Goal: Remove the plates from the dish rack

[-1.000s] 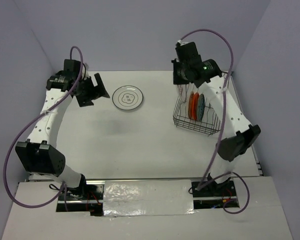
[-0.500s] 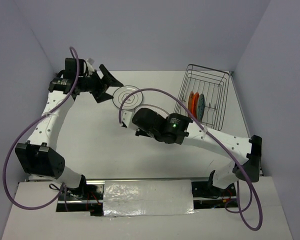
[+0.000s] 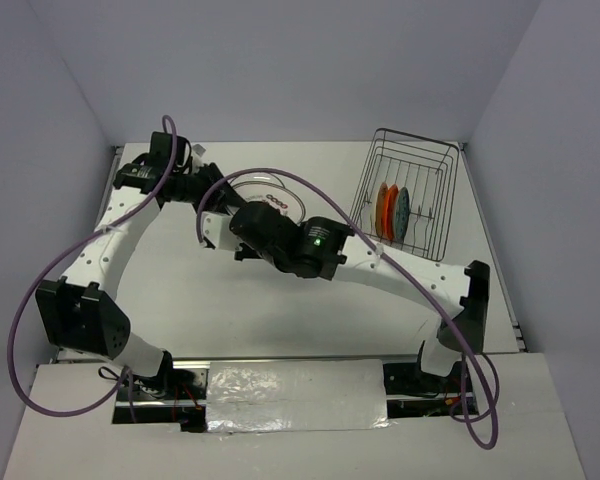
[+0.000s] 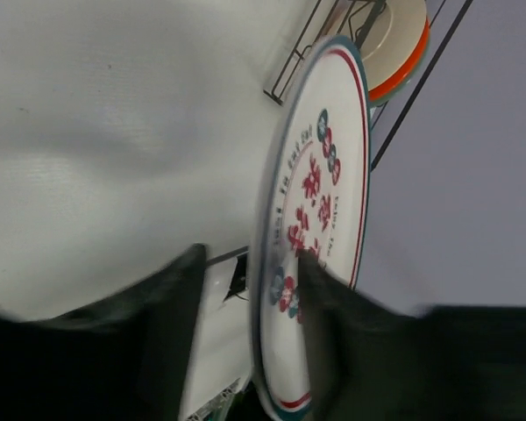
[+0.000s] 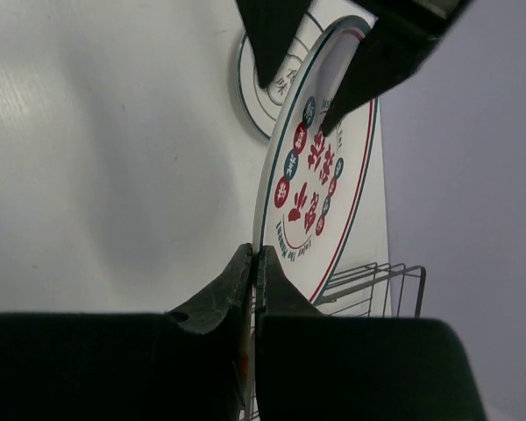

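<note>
A white plate with red marks [image 5: 320, 189] stands on edge above the table, and my right gripper [image 5: 254, 263] is shut on its lower rim. My left gripper [image 4: 250, 254] straddles the opposite rim of that plate [image 4: 320, 202]. One finger [image 4: 333, 307] lies against the printed face. The other finger [image 4: 158, 333] stands a little off the back, so the jaws are open. A plate with dark rings [image 5: 267, 92] lies flat on the table behind. The black wire dish rack [image 3: 425, 190] at the right holds an orange plate [image 3: 384, 210] and a teal plate [image 3: 402, 208] upright.
The right arm [image 3: 380, 265] stretches across the middle of the table from its base at the near right. The left arm [image 3: 100, 245] runs up the left side. Purple cables loop above both arms. Walls close in the table at the back and sides.
The right arm has carried the red-marked plate from the rack leftward across the table. The left gripper has swung in to meet it, and its jaws have narrowed around the rim.
</note>
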